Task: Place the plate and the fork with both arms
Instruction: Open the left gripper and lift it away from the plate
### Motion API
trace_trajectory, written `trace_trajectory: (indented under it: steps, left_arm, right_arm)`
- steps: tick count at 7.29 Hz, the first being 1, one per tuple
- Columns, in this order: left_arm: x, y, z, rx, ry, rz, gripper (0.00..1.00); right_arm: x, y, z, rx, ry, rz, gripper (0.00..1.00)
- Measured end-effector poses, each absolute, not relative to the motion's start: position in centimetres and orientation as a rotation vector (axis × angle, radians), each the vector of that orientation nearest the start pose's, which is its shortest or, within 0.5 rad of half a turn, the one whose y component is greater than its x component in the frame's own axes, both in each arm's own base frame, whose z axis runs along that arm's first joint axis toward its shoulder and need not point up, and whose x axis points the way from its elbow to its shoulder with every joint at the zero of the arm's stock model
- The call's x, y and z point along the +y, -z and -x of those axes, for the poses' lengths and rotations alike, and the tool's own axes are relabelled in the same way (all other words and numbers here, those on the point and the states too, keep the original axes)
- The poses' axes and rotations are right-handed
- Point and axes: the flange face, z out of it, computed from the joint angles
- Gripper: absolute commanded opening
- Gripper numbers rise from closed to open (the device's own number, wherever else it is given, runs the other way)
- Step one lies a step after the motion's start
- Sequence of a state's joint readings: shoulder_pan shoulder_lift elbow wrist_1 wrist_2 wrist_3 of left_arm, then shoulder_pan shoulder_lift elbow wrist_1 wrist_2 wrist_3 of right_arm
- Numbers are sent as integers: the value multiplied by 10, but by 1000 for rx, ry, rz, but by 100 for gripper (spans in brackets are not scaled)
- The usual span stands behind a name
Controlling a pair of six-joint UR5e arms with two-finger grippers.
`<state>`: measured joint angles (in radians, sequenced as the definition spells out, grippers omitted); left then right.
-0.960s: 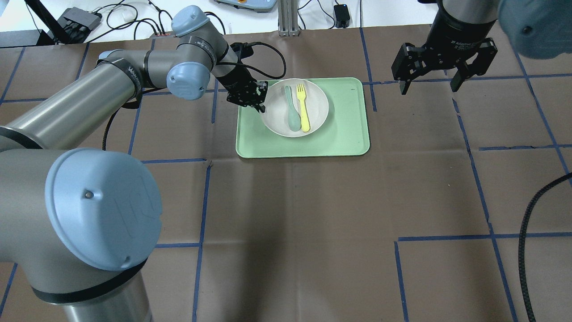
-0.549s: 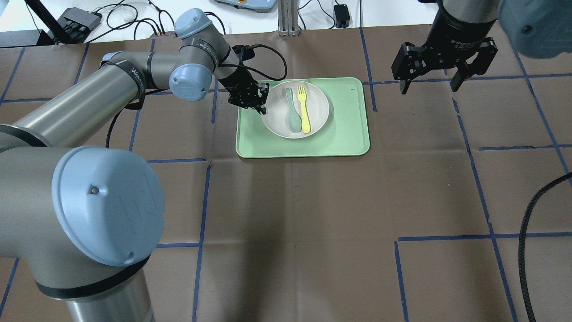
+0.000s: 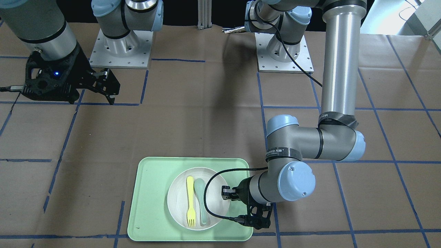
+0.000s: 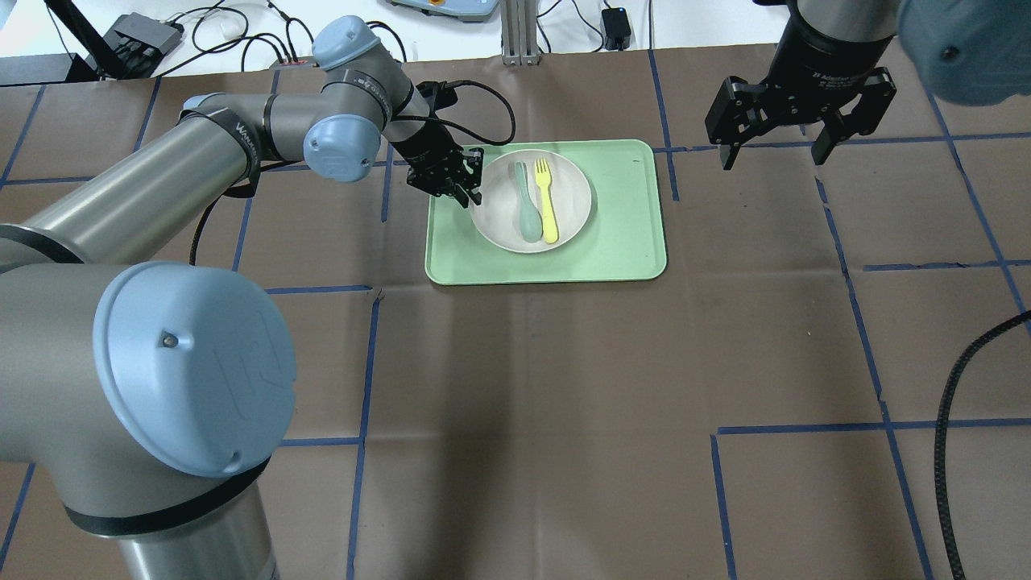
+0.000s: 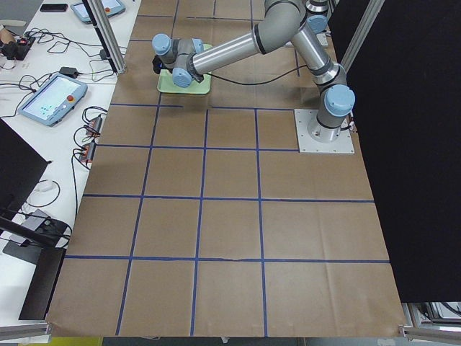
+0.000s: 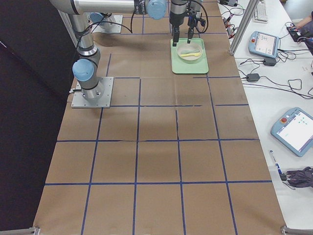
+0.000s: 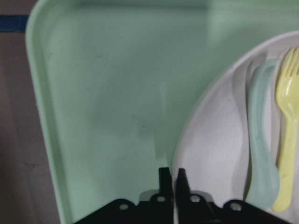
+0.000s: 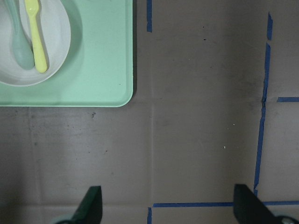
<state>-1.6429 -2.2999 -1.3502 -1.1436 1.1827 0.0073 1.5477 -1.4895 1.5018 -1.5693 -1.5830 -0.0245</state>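
At the rim of the plate (image 4: 573, 192) on the robot's left side, the left tool (image 7: 172, 176) was open a sliver and still opening, not gripping it. The plate sat inside the tray (image 4: 622, 242), toward the tray's far left part, with the fork (image 4: 548, 203) and a spoon (image 4: 527, 211) side by side in it. The right tool (image 4: 773, 159) hung spread wide and empty above the desk (image 4: 564, 403), well apart from the tray's right edge.

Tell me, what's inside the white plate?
A yellow fork and a grey-green spoon lie side by side in the plate. The bit of plate right under them is covered, so I can't see it.
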Motion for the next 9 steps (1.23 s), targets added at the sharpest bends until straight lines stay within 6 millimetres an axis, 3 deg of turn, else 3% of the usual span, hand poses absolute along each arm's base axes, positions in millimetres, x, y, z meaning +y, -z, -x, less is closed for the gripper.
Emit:
trace_trajectory:
  steps: [2, 4, 7, 9]
  left_arm:
    - [-699, -205, 224, 3512, -151, -118, 99]
    - [-681, -251, 219, 3446, -165, -122, 99]
    - [-622, -375, 199, 3277, -218, -125, 99]
    - [-576, -446, 189, 3211, -198, -130, 99]
  right_arm:
    - [-528, -481, -120, 3153, -21, 3, 100]
    - [-528, -482, -121, 3152, -17, 4, 100]
    - [-528, -486, -121, 3158, -14, -2, 100]
    - [-528, -487, -122, 3154, -4, -10, 100]
